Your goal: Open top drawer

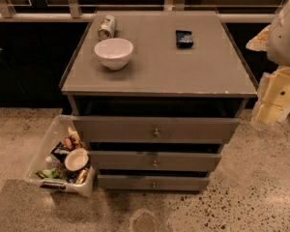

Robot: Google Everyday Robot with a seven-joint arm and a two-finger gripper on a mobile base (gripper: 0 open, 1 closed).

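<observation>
I see the grey cabinet (159,64), top drawer (130,128) uppermost of three, partly out, litter bin (44,144) on the floor left, gripper (275,98) at the right edge, apart from the drawer, grip open, white bowl (114,52), tipped can (107,26), dark packet (184,37) on top.

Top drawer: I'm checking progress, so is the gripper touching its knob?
No, the gripper is at the right edge, beside the dresser, well away from the knob on the top drawer.

No readable text on the can (107,27), dark packet (184,38) or bin (42,148) at lower left; the gripper (275,98) hangs at the right edge
</observation>
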